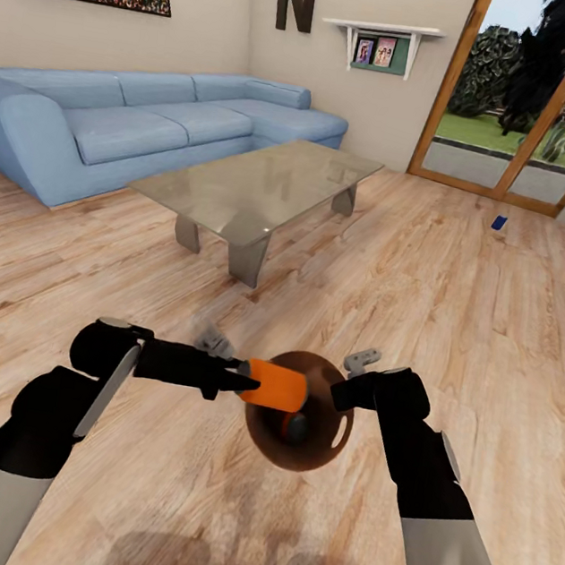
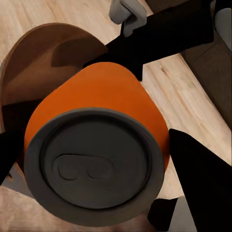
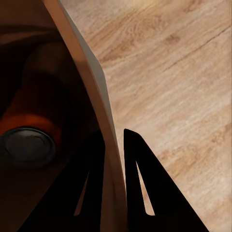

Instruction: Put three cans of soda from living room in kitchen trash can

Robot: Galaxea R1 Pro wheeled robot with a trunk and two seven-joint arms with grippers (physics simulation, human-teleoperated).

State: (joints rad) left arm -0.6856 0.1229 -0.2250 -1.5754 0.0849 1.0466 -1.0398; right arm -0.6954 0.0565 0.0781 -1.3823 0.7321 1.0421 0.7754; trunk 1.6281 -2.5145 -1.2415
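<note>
Head view, left claw (image 1: pixel 233 382) gripping orange can (image 1: pixel 274 385), bin rim (image 1: pixel 253 428) below

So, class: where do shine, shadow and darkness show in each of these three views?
Head view: the low table top has a pale sheen, and soft shadows lie on the floor near the bottom edge. Left wrist view: the orange can is lit on top, its near end dark. Right wrist view: the bin interior is deep in shadow.
</note>
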